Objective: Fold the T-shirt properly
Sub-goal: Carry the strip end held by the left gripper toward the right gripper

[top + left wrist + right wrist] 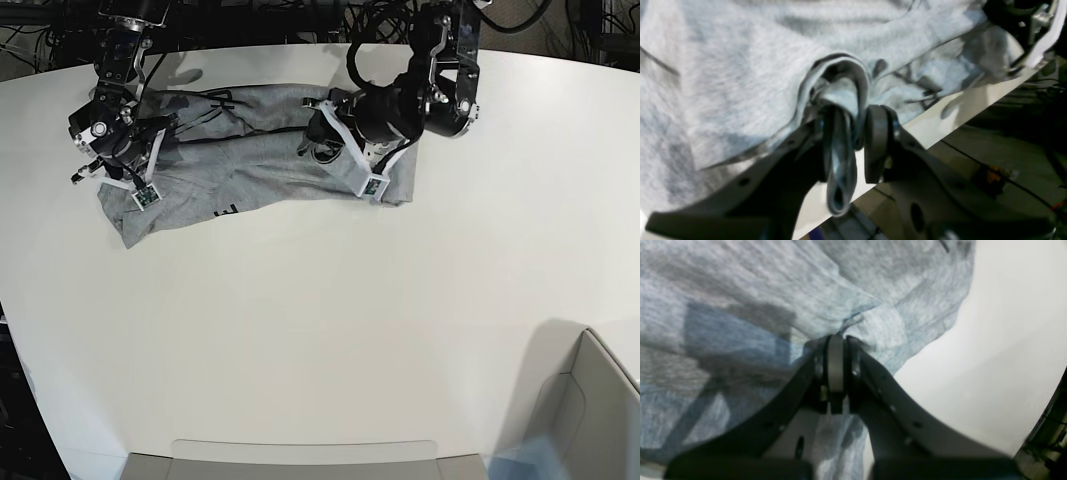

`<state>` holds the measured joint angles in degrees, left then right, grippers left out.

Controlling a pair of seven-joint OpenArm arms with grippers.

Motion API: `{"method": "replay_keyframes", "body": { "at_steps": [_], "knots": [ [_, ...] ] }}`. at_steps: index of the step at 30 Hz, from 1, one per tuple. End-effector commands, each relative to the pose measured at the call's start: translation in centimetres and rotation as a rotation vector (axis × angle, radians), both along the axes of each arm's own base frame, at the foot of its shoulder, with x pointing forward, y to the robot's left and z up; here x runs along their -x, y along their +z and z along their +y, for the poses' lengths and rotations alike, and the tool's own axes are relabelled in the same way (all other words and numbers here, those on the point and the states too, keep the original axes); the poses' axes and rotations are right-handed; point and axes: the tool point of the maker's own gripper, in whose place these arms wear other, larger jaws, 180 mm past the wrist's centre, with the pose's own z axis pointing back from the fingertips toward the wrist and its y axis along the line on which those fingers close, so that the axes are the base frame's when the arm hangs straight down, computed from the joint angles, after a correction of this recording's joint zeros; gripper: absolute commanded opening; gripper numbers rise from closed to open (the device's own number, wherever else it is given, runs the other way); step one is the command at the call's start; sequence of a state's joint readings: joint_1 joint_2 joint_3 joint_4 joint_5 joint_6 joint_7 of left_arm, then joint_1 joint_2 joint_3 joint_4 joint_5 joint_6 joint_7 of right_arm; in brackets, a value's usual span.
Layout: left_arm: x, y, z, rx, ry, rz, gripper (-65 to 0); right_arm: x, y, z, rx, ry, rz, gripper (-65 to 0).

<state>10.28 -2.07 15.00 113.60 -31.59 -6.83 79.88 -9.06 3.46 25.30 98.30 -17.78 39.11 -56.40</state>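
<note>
Base view first: at the near edge of the white counter (330,330) sit two pale grey bins, a shallow one (300,458) along the near middle and a taller one (590,410) at the near right corner; what lies inside either cannot be told from here. Most of the counter between them and the far side is bare, with a soft shadow beside the right bin.

Farther back, toward the far left of the counter, lies the T-shirt (250,160), a light heather-grey garment spread crumpled in a wide band, with bits of black lettering showing near its near edge and at its far left. Both arms bend down over it, one at each end.

On the scene's left end, the right tool (836,340) is clenched, its jaws pressed together with grey fabric pinched at the tips; the cloth fans out from that pinch, and bare counter shows to one side.

On the scene's right end, the left tool (853,113) stands partly parted. A rolled fold of the T-shirt (740,83) sits between its pads, touching one pad, while a gap shows beside the other; whether it truly grips the cloth I cannot tell. Past that tool the counter's edge runs diagonally, and beyond it a floor (973,156) with dark cables (993,173).

Beyond the counter's far edge, black cables and equipment crowd the dim background.
</note>
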Motion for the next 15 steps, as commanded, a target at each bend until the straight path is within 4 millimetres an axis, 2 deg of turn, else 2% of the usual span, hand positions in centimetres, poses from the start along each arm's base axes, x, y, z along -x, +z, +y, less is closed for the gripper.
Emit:
{"method": "replay_keyframes", "body": {
  "at_steps": [1,9,13,15],
  "knots": [
    [-0.3,1.4,-0.8,0.058,-0.012,-0.022,-48.0,-0.1,0.1,0.5,-0.018,0.022,-0.004,-65.0],
    [-1.6,4.7,-2.1,0.213,-0.075,-0.064,-49.6,-0.4,0.2,0.6,-0.020,0.022,-0.010,-65.0],
    [-1.3,5.2,-1.8,0.251,-0.098,-0.054,-57.6,-0.4,0.2,0.5,-0.019,0.022,-0.010,-65.0],
    [-1.9,5.2,-0.8,0.232,-0.082,-0.066,-62.9,-0.4,0.3,0.4,-0.017,0.020,-0.011,-65.0]
  ]
}}
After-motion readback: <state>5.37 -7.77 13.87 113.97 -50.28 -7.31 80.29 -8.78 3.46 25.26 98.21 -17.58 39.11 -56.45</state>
